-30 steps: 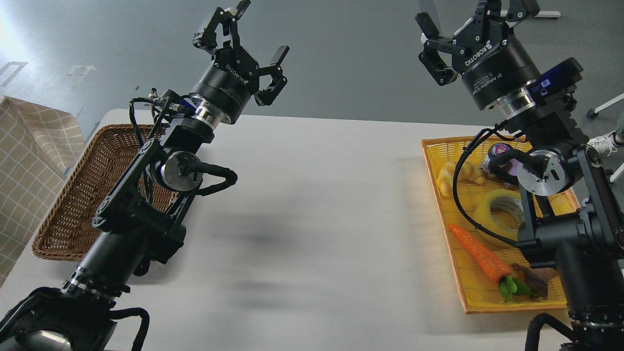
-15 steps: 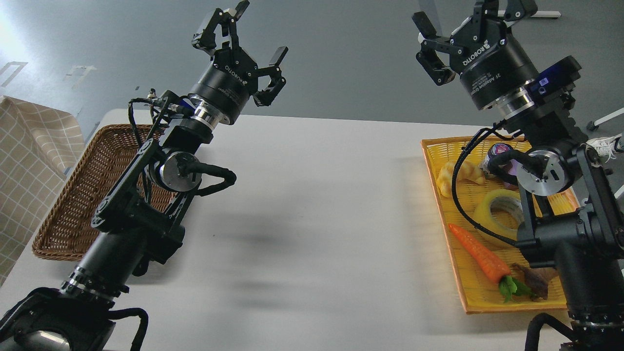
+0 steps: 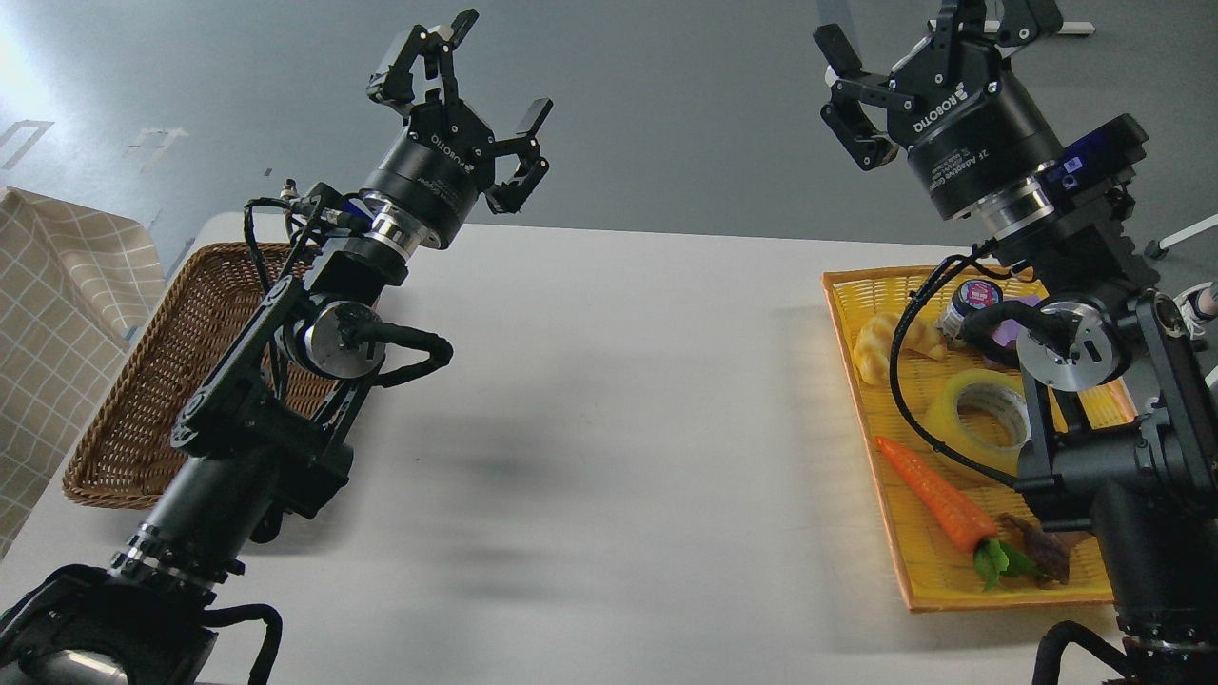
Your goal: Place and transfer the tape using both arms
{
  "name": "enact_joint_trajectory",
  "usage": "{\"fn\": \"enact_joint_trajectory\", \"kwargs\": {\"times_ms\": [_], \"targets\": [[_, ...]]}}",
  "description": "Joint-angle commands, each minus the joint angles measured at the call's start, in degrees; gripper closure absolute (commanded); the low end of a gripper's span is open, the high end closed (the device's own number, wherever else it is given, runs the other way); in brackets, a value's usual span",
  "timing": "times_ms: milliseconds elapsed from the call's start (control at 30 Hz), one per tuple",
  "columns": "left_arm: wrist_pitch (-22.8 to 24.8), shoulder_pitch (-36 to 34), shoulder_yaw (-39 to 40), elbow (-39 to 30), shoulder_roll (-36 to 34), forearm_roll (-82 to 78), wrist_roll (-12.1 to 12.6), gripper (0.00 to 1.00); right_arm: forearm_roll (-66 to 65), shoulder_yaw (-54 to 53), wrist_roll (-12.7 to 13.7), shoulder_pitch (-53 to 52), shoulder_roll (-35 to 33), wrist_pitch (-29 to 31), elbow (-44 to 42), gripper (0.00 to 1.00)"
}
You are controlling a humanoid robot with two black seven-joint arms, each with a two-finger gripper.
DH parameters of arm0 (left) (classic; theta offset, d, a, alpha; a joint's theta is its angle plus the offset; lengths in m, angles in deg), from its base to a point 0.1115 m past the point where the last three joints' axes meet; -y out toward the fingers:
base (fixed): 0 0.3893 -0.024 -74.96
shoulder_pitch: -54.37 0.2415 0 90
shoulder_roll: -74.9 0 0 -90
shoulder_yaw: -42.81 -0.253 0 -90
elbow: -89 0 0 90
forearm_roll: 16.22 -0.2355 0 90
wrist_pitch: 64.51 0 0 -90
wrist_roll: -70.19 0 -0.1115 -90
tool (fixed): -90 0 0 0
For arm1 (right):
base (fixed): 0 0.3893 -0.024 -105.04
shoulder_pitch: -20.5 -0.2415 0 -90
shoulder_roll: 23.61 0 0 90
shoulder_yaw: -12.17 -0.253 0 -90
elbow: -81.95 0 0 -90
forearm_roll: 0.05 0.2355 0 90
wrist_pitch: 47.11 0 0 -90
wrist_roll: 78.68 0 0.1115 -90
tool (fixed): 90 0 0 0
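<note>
The tape (image 3: 980,419), a yellowish translucent roll with a pale core, lies flat in the yellow tray (image 3: 880,495) at the right, partly hidden by my right arm and its cable. My right gripper (image 3: 937,48) is open and empty, raised high above the tray's far end, well above the tape. My left gripper (image 3: 461,76) is open and empty, held high over the table's far left, above the brown basket's inner edge and far from the tape.
The yellow tray also holds a croissant (image 3: 890,344), a carrot (image 3: 937,497), a small jar (image 3: 969,300) and a dark item by the carrot's leaves. A brown wicker basket (image 3: 143,400) sits at the table's left edge. A checked cloth (image 3: 52,314) lies further left.
Both arms shifted slightly: the left gripper moved a little left and down, the right gripper a little right. Both stay open. The tape has not moved.
</note>
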Motion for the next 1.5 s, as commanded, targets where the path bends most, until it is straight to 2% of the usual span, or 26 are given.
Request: {"fn": "enact_joint_trajectory", "kwargs": {"times_ms": [0, 100, 267, 467, 534, 701, 935, 1068, 1168, 1302, 1369, 1469], "targets": [[0.54, 0.04, 0.08, 0.0, -1.05, 0.02, -0.01, 0.02, 0.0, -0.8, -0.24, 0.79, -0.42, 2.11, 0.33, 0.0], [1.07, 0.21, 0.16, 0.0, -1.84, 0.02, -0.09, 0.02, -0.09, -1.59, -0.24, 1.14, -1.03, 2.02, 0.42, 0.0], [1.07, 0.56, 0.16, -0.09, -1.93, 0.02, -0.09, 0.02, -0.09, -1.59, -0.24, 0.96, -6.92, 2.11, 0.33, 0.0], [0.98, 1.0, 0.16, -0.09, -1.75, 0.02, -0.27, 0.02, -1.49, -1.24, -0.94, 1.23, -17.9, 2.02, 0.24, 0.0], [0.98, 1.0, 0.16, -0.09, -1.58, 0.02, -0.27, 0.02, -5.6, -1.33, -1.55, 1.23, -21.85, 2.02, 0.16, 0.0], [0.98, 1.09, 0.16, -0.09, -1.31, 0.02, -0.36, 0.02, -9.31, -1.5, -1.64, 1.75, -26.5, 2.02, 0.16, 0.0], [0.89, 1.27, 0.16, -0.09, -1.05, -0.07, -0.36, 0.02, -20.11, -1.5, -2.96, 4.83, -30.21, 2.02, 2.35, 0.0], [0.89, 1.35, 0.16, -0.09, -1.22, 0.02, -0.36, 0.02, -22.5, -1.76, -7.43, 5.97, -31.62, 2.29, 3.23, 0.0], [0.98, 1.53, 0.25, -0.09, -1.14, 0.02, -0.36, 0.02, -22.33, -4.82, -11.12, 6.85, -32.76, 2.11, 7.7, 0.0], [0.89, 1.71, 0.34, -0.09, -0.96, 0.02, -0.36, 0.02, -22.24, -10.82, -11.13, 9.84, -33.29, 3.17, 9.12, 0.0], [0.9, 1.62, 0.25, -0.09, -0.96, 0.02, -0.36, 0.02, -22.24, -15.45, -11.22, 10.19, -35.3, 5.94, 8.16, 0.0], [0.98, 1.62, 0.34, -0.09, -1.05, 0.02, -0.36, 0.02, -22.32, -18.37, -13.58, 11.5, -37.16, 5.94, 7.72, 0.0]]}}
